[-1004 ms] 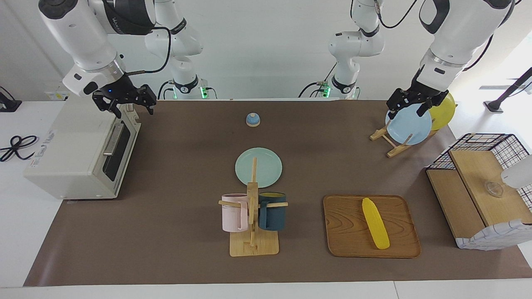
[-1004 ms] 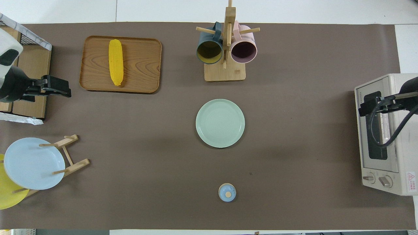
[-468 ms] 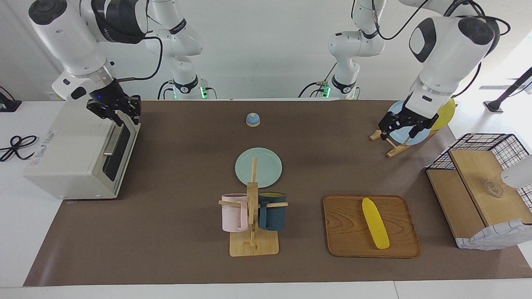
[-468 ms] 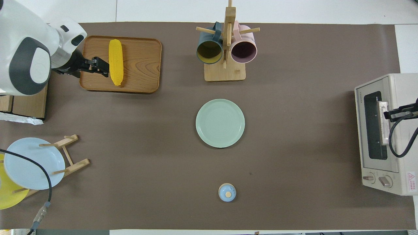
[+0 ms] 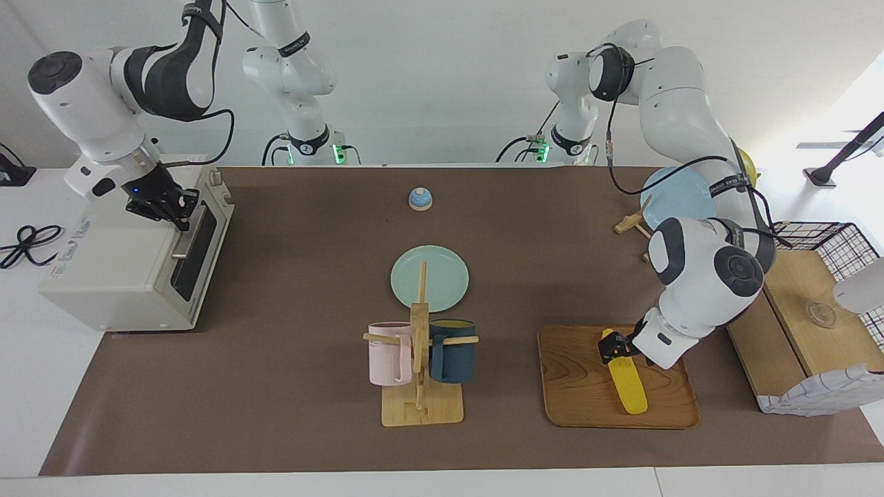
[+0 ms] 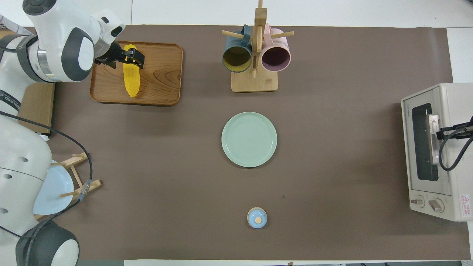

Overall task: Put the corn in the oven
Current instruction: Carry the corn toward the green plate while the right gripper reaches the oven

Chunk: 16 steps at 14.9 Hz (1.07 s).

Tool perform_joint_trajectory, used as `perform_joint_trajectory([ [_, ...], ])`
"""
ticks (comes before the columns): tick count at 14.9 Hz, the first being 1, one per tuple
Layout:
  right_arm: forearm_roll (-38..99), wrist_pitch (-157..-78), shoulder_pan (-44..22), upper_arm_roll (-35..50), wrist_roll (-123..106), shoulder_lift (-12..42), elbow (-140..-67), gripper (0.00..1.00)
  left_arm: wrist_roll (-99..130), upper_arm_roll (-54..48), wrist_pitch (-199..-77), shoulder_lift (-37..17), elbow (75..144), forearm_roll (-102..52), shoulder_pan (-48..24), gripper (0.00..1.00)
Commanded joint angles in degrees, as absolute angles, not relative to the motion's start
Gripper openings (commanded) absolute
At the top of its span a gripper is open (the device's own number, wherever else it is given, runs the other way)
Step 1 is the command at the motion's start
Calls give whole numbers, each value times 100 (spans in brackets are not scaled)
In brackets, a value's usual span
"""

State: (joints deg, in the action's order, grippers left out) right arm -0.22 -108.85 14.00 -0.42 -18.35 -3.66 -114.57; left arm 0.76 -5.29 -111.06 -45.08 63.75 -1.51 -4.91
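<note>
I'm seeing the left end effector [image 5: 617,347] sitting w/ fingers spread wide around the corn [image 5: 625,376], straddling the cob near its middle; corn is lying on the wooden tray [image 5: 577,386] toward the left arm's end of the counter [image 5: 276,386]. Right end effector [image 5: 166,207] is clenched shut at the oven [image 5: 131,255] door's top edge by the handle [image 5: 188,238]; door is looking closed.

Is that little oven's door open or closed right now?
Closed. The oven door stands flush against its front, and the right end effector sits at its handle.
</note>
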Motion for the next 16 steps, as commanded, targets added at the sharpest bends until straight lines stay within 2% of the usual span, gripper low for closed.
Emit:
perform_joint_trajectory([
  [1,-97,-10978,1433,18,-1433,-334,-11514,0,-61,-484,-11433,-5035,5994,-79,-527,100],
  [6,-97,-11145,1424,18,-1415,-299,-11725,0,-272,-492,-11558,-5063,6029,-62,-492,99],
  [7,-97,-11162,1389,18,-1406,-290,-11725,0,-272,-492,-11532,-5063,6029,-62,-492,79],
  [10,-88,-11171,1196,26,-1205,-246,-11760,0,-272,-483,-11452,-5062,6029,-62,-492,3],
  [13,-44,-11224,1020,35,-1073,-185,-11760,0,-264,-483,-11417,-4967,6029,-105,-501,0],
  [16,-26,-11276,958,35,-967,-27,-11795,0,-185,-510,-10778,-4502,6064,-280,-536,0],
])
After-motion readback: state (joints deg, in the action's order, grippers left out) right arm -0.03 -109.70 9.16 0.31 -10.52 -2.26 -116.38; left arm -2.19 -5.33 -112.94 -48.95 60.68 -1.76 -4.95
